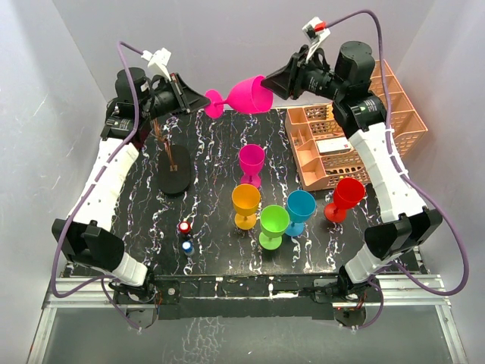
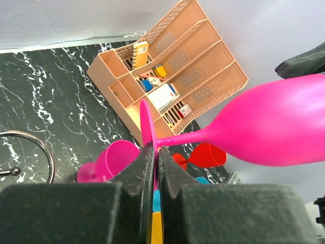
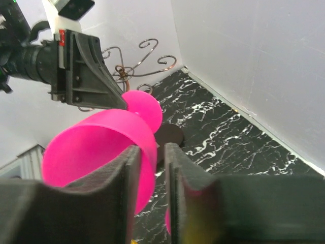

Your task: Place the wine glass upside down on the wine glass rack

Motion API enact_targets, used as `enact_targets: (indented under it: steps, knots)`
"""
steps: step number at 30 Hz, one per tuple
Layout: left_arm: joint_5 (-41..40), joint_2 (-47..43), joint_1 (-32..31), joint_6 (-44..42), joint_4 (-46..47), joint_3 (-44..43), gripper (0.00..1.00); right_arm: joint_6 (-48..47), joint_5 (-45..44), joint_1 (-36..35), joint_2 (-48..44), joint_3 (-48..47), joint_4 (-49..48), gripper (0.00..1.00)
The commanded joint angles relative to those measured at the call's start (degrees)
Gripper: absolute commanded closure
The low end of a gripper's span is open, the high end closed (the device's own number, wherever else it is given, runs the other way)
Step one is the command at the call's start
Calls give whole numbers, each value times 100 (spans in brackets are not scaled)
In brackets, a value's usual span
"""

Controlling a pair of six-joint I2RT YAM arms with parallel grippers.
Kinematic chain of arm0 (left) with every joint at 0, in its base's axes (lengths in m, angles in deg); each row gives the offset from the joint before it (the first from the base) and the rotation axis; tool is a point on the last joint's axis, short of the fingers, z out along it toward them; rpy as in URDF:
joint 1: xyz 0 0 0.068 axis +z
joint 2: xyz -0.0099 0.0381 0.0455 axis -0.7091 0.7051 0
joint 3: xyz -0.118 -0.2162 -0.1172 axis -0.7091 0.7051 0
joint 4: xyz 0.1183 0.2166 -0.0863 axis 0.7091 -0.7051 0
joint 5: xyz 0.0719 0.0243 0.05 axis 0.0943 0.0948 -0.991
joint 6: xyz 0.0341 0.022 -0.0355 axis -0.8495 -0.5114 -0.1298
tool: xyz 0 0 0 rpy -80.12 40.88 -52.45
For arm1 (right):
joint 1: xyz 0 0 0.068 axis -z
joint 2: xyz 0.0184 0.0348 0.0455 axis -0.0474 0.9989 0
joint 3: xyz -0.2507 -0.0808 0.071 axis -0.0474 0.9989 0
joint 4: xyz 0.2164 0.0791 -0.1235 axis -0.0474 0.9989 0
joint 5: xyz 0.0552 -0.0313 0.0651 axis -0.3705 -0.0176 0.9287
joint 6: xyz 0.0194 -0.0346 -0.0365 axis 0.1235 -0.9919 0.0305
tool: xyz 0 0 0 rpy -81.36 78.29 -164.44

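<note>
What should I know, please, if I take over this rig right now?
Left gripper shut on the foot of the pink wine glass, which lies sideways in the air.
Right gripper: jaws straddle the bowl's rim; whether it grips is unclear.
Wine glass rack stands at the left of the table, nothing hung on it.
Done: glass lifted. Left: turn it upside down, hang it on the rack.

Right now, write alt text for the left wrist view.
The left gripper is shut on the foot of a pink wine glass held sideways in the air. Below are a black marbled table, a peach basket rack and a red glass.
</note>
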Motion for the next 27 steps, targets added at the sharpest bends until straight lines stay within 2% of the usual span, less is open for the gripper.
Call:
enact_targets:
  steps: [1,4,10,18,24,27]
  knots:
    - [-12,-340,-45,-584,-168,-125,100,-261,57,-27,-277,113,-349,59]
    - [-379,-434,-21,-1099,-524,-362,100,-488,99,-26,-371,152,-207,42]
    - [-1592,-681,76,-2345,-1378,-1054,100,-987,-348,-19,-591,101,175,25]
    - [-3747,-834,405,-3690,-1803,-1868,100,-1563,-1239,-9,-715,-21,550,21]
    - [-4877,-1047,1155,-4380,-1692,-2104,100,-2053,-1961,-2,-671,142,688,20]
    - [-5712,-985,1293,-4891,-1409,-2174,100,-2225,-2130,3,-660,403,648,20]
